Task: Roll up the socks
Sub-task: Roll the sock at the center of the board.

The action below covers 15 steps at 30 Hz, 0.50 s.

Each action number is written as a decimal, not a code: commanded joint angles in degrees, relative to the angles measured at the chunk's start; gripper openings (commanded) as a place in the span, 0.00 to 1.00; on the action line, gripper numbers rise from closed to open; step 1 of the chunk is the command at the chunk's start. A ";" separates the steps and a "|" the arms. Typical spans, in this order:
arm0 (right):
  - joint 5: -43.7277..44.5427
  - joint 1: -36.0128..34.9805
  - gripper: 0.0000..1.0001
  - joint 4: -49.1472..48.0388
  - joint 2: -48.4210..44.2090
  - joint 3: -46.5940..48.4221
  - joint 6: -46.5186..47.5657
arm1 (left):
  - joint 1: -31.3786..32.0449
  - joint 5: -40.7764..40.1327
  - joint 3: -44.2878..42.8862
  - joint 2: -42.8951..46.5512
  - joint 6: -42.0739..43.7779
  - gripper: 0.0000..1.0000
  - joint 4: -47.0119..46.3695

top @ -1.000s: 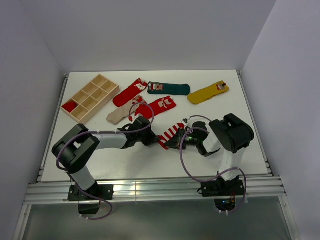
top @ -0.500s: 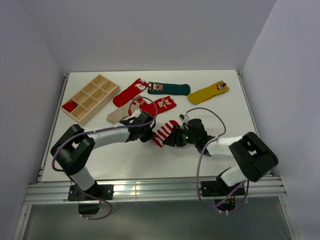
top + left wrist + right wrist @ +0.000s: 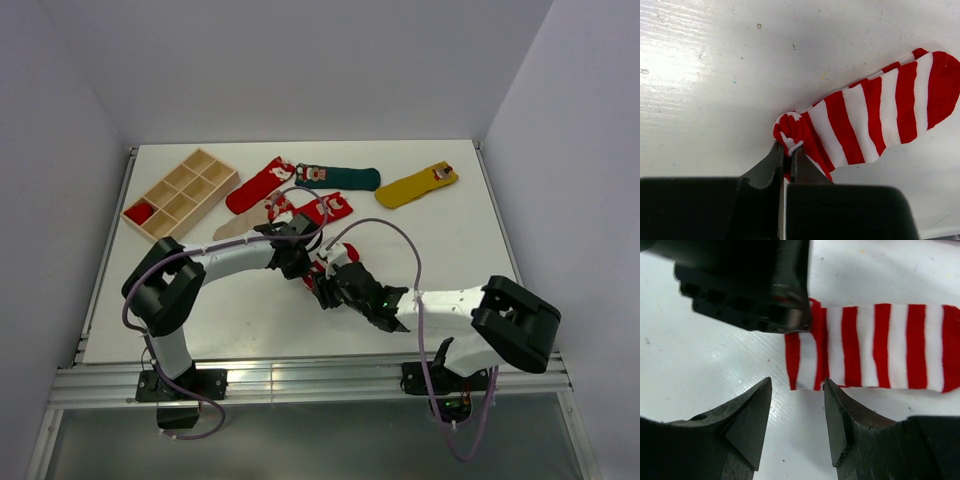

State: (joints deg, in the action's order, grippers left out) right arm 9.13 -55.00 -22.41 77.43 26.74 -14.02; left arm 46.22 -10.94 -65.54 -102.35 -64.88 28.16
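Observation:
The red-and-white striped sock (image 3: 875, 115) lies flat on the white table, with one end curled into a small roll (image 3: 790, 129). My left gripper (image 3: 788, 150) is shut on the fabric at that rolled end. From the other side, my right gripper (image 3: 796, 385) is open just short of the sock's near edge (image 3: 815, 385), with only bare table between its fingers. The left gripper's black body (image 3: 745, 285) sits above it. From the top, both grippers meet over the sock (image 3: 322, 274), which they mostly cover.
Further back lie a red sock (image 3: 260, 183), a dark green sock (image 3: 340, 178), a mustard yellow sock (image 3: 417, 186), a beige sock (image 3: 232, 229) and another red sock (image 3: 328, 208). A wooden compartment tray (image 3: 180, 193) stands at the back left.
My right gripper has let go and opened, and it has turned, staying close to the sock's near edge. My left gripper stayed shut on the sock and shifted slightly back-left.

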 commanded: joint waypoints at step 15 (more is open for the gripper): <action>12.85 -7.49 0.53 -4.48 14.94 9.12 8.31 | -0.34 3.20 -1.44 -1.98 3.18 0.00 3.30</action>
State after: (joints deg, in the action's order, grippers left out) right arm 19.51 -62.02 -26.09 90.43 33.21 -6.66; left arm 45.60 -8.95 -66.35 -103.00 -63.20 28.99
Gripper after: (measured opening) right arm 0.534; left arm 0.043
